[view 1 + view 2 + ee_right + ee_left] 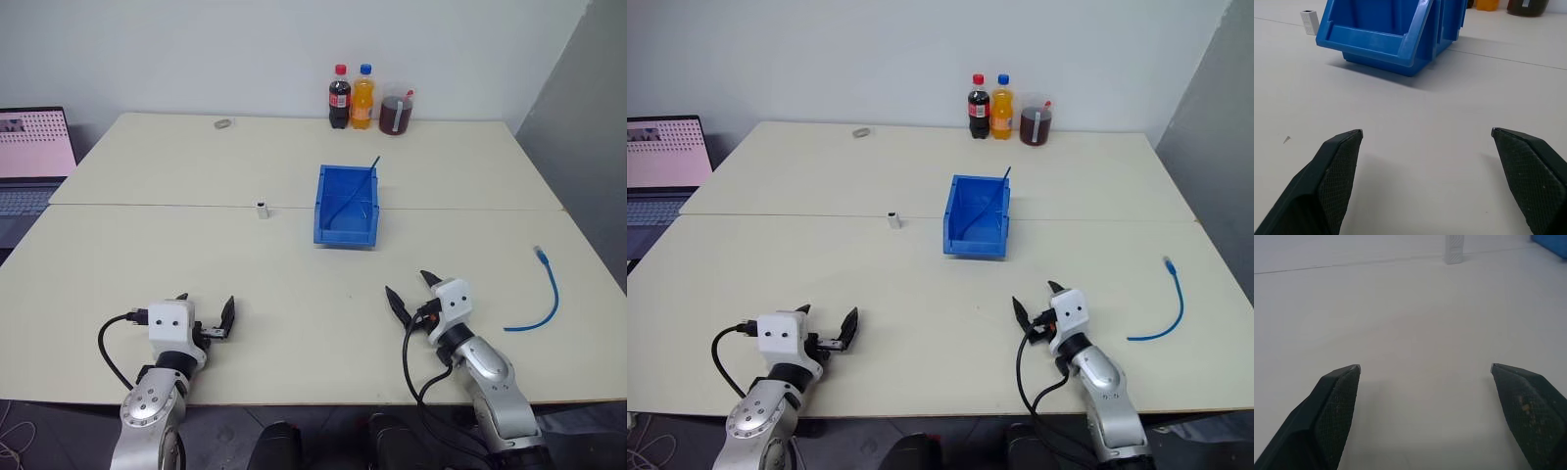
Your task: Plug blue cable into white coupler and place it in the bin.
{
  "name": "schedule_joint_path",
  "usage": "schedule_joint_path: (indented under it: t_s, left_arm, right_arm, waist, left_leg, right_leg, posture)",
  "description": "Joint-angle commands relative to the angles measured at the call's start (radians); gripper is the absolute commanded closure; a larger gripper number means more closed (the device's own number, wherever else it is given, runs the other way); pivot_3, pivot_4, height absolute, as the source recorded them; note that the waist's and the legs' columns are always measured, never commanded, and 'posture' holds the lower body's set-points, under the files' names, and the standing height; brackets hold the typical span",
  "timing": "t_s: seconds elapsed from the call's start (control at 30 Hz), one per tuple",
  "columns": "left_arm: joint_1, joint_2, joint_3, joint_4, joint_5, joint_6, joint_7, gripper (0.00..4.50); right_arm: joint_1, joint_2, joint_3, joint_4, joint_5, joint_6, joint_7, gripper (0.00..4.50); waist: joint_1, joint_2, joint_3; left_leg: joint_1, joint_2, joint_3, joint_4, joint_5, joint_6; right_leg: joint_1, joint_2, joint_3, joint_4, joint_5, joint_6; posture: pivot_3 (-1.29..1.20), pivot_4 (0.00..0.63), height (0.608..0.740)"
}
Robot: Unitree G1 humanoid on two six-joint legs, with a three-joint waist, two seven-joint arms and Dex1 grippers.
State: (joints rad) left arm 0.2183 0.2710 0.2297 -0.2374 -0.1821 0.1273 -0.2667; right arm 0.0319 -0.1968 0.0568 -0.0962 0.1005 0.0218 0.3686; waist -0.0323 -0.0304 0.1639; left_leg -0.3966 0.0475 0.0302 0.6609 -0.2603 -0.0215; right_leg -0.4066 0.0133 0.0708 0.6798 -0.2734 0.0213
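Both arms sit low at the near edge of the surface (294, 284) and nothing is in hand: the left gripper (208, 316) has its fingers spread wide and empty, and the right gripper (411, 292) is just as wide and just as empty. By the look of it, this is the very start, with neither piece picked up and the plugging not yet begun. The blue cable (537, 302) lies curled on the right side of the surface, well apart from the right gripper, its clear plug at the far end of the curl. The white coupler (262, 209) stands upright near the seam across the middle, left of the bin (347, 206), close to it but not touching. The bin sits centre stage, lower lip toward the robot, and a thinner, darker blue cable (361, 186) is draped inside it, one end poking over the far rim. The next move probably calls for the right arm to swing out to the cable and take it near the plug, while the left arm reaches forward for the coupler; a tiny block like that could tip or skid if nudged. The count: one light-blue cable, one coupler, one bin, one dark cable, two bottles and a jar at the far edge, one small grey ring (223, 123), one laptop (34, 157) off to the left.
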Motion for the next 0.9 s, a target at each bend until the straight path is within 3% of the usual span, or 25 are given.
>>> schedule_joint_path:
  t_s: [0.03, 0.3, 0.53, 0.73, 0.9]
  left_arm:
    - [-0.036, 0.033, -0.013, -0.045, -0.011, -0.041, -0.051, 0.0]
    - [-0.202, 0.167, -0.154, -0.125, -0.166, 0.13, -0.334, 0.0]
    - [-0.472, 0.32, -0.3, -0.133, -0.276, 0.37, -0.573, 0.0]
    - [-0.639, 0.333, -0.43, -0.078, -0.226, 0.382, -0.683, 0.0]
    - [-0.699, 0.316, -0.487, -0.026, -0.198, 0.357, -0.735, 0.0]
  right_arm:
    - [0.011, -0.013, -0.016, -0.073, 0.003, -0.04, -0.001, 0.02]
    - [0.059, -0.05, -0.118, -0.244, 0.06, 0.02, -0.028, 0.02]
    - [0.059, -0.128, -0.371, -0.3, 0.158, 0.226, -0.114, 0.02]
    - [-0.044, -0.301, -0.526, -0.09, 0.227, 0.45, -0.094, 0.02]
    - [-0.164, -0.43, -0.529, 0.149, 0.229, 0.562, -0.055, 0.02]
  waist:
    - [0.0, 0.0, 0.0]
    - [0.006, 0.0, 0.002]
    - [0.003, 0.0, 0.004]
    - [-0.004, 0.0, 0.005]
    - [-0.004, 0.001, 0.006]
  left_leg:
    - [0.0, 0.0, 0.0, 0.0, 0.0, 0.0]
    - [-0.002, -0.001, -0.001, 0.001, 0.0, 0.0]
    - [-0.002, -0.002, 0.0, 0.0, 0.0, 0.0]
    - [-0.001, -0.002, 0.002, 0.0, 0.0, 0.0]
    - [-0.001, -0.005, 0.002, 0.0, 0.0, 0.0]
  right_leg:
    - [0.0, 0.0, 0.0, 0.0, 0.0, 0.0]
    - [-0.001, 0.002, -0.002, 0.0, 0.0, 0.0]
    - [-0.001, 0.002, -0.002, 0.0, 0.0, 0.001]
    - [-0.001, 0.003, -0.001, 0.0, 0.0, 0.001]
    - [-0.001, 0.004, 0.0, 0.0, 0.0, 0.002]
  posture:
    - [0.0, 0.15, 0.74]
    - [0.0, 0.15, 0.74]
    - [0.0, 0.15, 0.74]
    - [0.0, 0.15, 0.74]
    - [0.0, 0.15, 0.74]
